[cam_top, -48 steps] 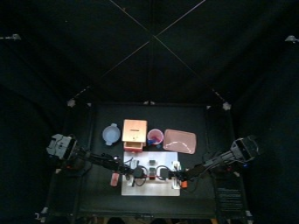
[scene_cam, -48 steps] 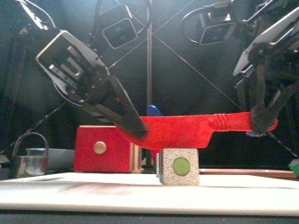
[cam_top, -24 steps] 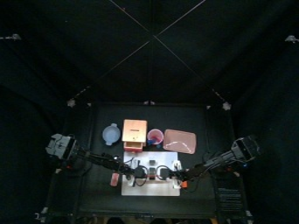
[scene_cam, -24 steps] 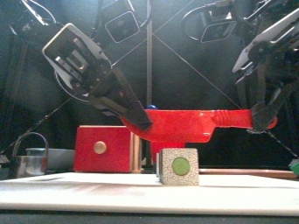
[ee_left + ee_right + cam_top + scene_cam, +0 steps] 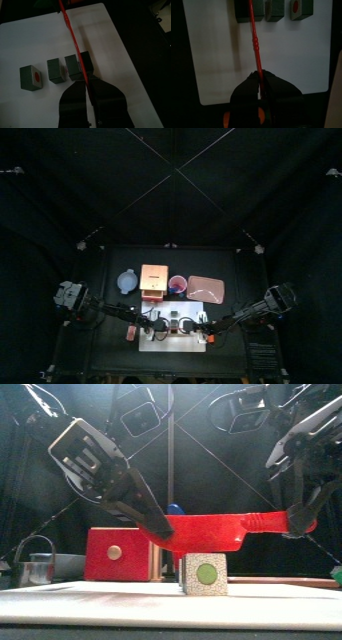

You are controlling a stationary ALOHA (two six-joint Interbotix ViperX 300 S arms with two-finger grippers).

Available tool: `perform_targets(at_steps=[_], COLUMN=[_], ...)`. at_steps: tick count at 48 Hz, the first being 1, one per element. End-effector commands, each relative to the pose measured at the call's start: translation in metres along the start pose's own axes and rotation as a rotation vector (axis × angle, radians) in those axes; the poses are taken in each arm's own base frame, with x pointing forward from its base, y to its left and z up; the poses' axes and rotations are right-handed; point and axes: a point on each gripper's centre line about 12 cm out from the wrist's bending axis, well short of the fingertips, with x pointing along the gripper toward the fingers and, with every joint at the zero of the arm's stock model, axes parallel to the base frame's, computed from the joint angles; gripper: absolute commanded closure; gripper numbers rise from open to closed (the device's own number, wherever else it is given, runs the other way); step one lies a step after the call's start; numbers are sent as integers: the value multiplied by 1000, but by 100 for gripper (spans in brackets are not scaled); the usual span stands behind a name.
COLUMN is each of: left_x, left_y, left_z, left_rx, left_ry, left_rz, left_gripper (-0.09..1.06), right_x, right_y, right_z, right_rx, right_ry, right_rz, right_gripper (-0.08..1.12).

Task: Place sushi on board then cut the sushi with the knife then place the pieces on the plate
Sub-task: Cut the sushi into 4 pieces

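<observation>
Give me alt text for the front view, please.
The left end effector and right end effector hold a red knife level over a sushi piece on the white board; a red-fronted box stands behind.

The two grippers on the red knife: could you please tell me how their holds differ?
The left gripper holds the red knife at its blade end, the right gripper at its handle. The left gripper slants inward; the right gripper hangs nearly upright. Both are shut on it.
</observation>
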Motion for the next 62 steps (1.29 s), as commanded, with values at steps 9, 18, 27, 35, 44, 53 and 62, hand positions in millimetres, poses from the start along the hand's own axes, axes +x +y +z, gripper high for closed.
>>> perform_targets(at_steps=[9, 18, 27, 35, 44, 53, 62], left_x=[-1, 2, 12, 20, 23, 14, -14], left_y=[-2, -2, -3, -13, -15, -12, -11], left_z=[11, 6, -4, -10, -12, 3, 35], left_rx=[25, 22, 20, 7, -5, -1, 30], left_ry=[-36, -22, 9, 16, 10, -31, -124], left_rz=[-7, -6, -9, -24, -25, -21, -22], left_gripper=[67, 67, 67, 67, 67, 67, 67], right_x=[-2, 5, 14, 27, 33, 21, -4], right_y=[-3, 0, 5, 12, 16, 12, 6], right_z=[12, 9, 7, 4, 0, 8, 19], right_rx=[25, 29, 32, 59, 60, 59, 49], right_ry=[-30, -8, -1, 17, 39, 8, -37], right_rz=[1, 6, 24, 54, 57, 53, 36], right_gripper=[72, 72, 72, 72, 72, 72, 72])
